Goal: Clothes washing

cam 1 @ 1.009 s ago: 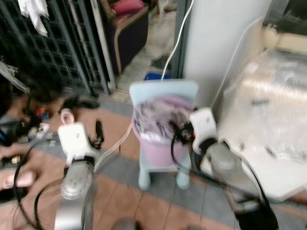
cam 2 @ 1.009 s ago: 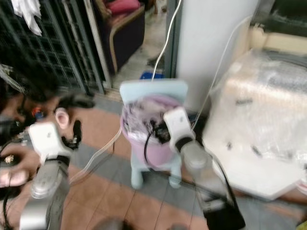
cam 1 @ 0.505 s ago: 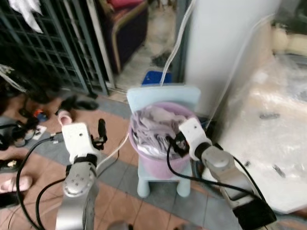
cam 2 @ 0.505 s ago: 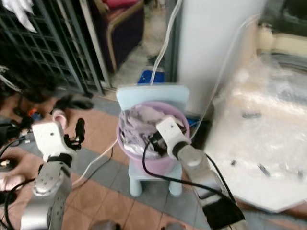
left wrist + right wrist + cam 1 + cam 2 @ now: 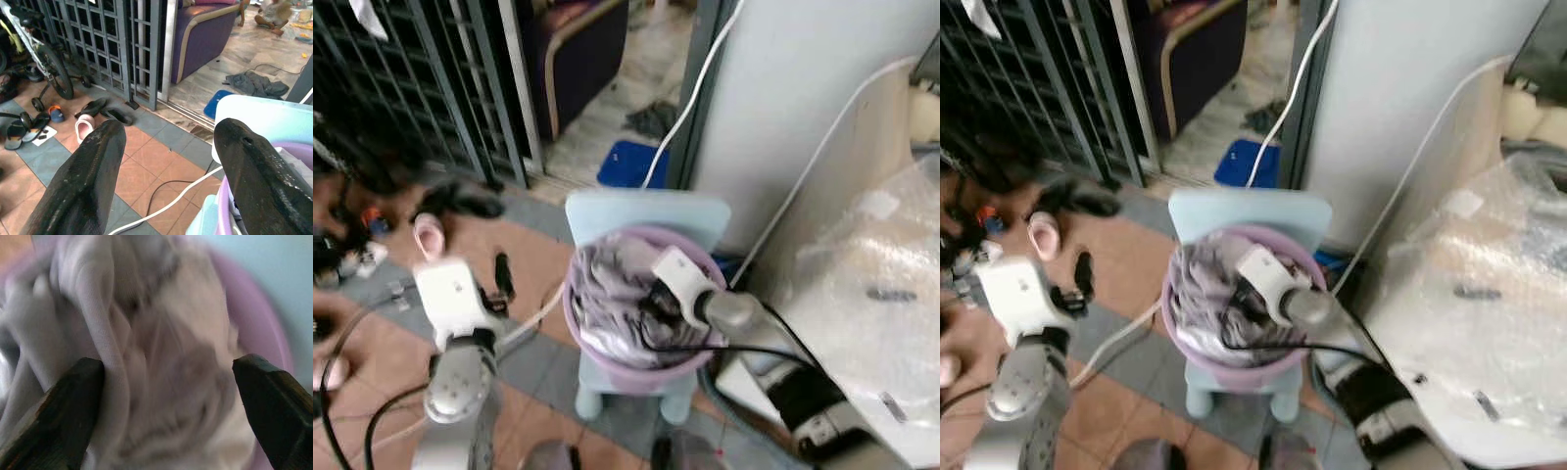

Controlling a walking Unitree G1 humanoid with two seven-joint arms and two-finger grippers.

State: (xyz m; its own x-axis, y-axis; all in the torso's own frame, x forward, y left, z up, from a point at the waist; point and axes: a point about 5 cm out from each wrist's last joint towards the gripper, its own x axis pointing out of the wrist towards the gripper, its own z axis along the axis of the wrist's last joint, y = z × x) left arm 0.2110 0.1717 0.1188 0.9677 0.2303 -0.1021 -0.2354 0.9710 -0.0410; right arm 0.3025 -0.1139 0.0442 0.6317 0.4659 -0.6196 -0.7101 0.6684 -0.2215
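A purple basin [image 5: 637, 376] heaped with pale lilac and white clothes [image 5: 610, 282] stands on a small light-blue chair [image 5: 642, 210]. My right gripper [image 5: 651, 305] reaches down into the heap. In the right wrist view its fingers [image 5: 55, 417] stand apart, open, with crumpled cloth [image 5: 161, 357] just beyond and between them and nothing gripped. My left gripper [image 5: 502, 276] hangs open to the left of the basin, above the tiled floor. The left wrist view shows its two fingers [image 5: 84, 182] spread wide, with the basin rim [image 5: 220, 215] close by.
A plastic-wrapped washing machine [image 5: 876, 294] stands at the right. A white hose [image 5: 690, 98] runs down the wall behind the chair. A metal gate [image 5: 421, 69], shoes [image 5: 460, 201], a pink slipper [image 5: 428, 233] and a bicycle [image 5: 49, 63] are at the left.
The camera has shifted and tipped down. My right gripper has moved from the basin's near edge forward into the clothes. The left gripper stays open beside the basin.
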